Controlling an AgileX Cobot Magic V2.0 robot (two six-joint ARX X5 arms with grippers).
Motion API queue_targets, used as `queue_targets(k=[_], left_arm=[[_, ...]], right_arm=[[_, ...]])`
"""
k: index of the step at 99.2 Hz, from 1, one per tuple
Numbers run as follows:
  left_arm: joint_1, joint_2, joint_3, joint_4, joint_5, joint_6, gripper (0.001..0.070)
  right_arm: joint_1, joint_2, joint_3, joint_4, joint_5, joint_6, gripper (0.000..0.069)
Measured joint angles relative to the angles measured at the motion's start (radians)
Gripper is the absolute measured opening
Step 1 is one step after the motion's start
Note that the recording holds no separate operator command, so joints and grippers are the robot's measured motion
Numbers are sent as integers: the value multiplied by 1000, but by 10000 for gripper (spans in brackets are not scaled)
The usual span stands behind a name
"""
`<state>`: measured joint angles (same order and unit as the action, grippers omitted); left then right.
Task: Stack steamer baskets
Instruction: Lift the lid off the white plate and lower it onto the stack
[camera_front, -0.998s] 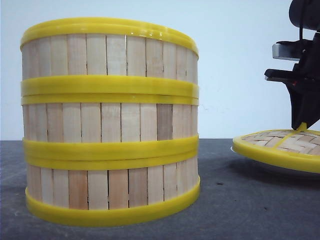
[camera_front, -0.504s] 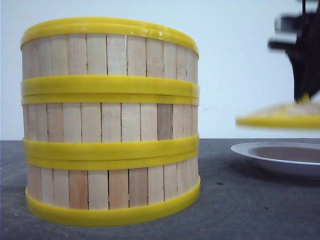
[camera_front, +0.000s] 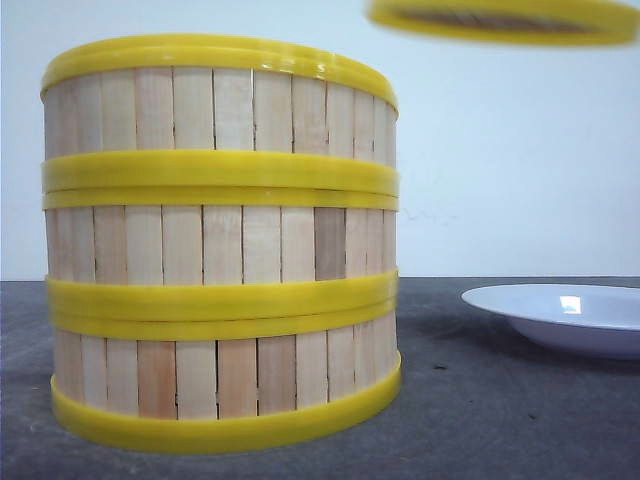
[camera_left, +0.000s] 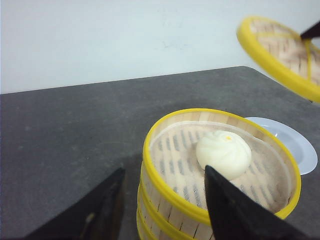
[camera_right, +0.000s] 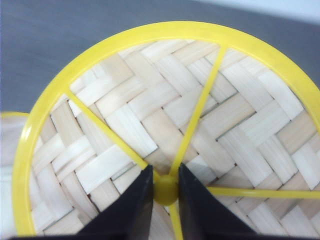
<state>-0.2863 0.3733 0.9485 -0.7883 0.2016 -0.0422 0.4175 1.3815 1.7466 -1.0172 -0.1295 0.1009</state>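
Three steamer baskets (camera_front: 220, 240) stand stacked on the dark table, filling the left of the front view. The top basket (camera_left: 222, 165) is uncovered and holds a white bun (camera_left: 223, 152). My left gripper (camera_left: 162, 195) hovers open over the stack's near rim, one finger outside the wall, one over the inside. My right gripper (camera_right: 165, 187) is shut on the yellow knob (camera_right: 165, 190) of the woven lid (camera_right: 170, 125). The lid (camera_front: 505, 20) hangs high at the upper right of the front view, clear of the stack, and shows as the lid (camera_left: 280, 52) in the left wrist view.
A white plate (camera_front: 560, 315) lies on the table to the right of the stack, also seen as the plate (camera_left: 290, 142) behind the baskets. A pale wall rises beyond the far table edge.
My right gripper has lifted the lid off the white plate and carried it up and to the left, out of the top of the front view. The stack has not moved.
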Motion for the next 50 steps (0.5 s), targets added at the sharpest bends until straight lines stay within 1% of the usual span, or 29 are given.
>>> queue_targets(k=[28,50], left_arm=[[0,0,0,0,0,0,295],[0,0,0,0,0,0,295]], right_arm=[[248,140,164,-63,1,0,57],[377,254,222,-103,2,-16,56]])
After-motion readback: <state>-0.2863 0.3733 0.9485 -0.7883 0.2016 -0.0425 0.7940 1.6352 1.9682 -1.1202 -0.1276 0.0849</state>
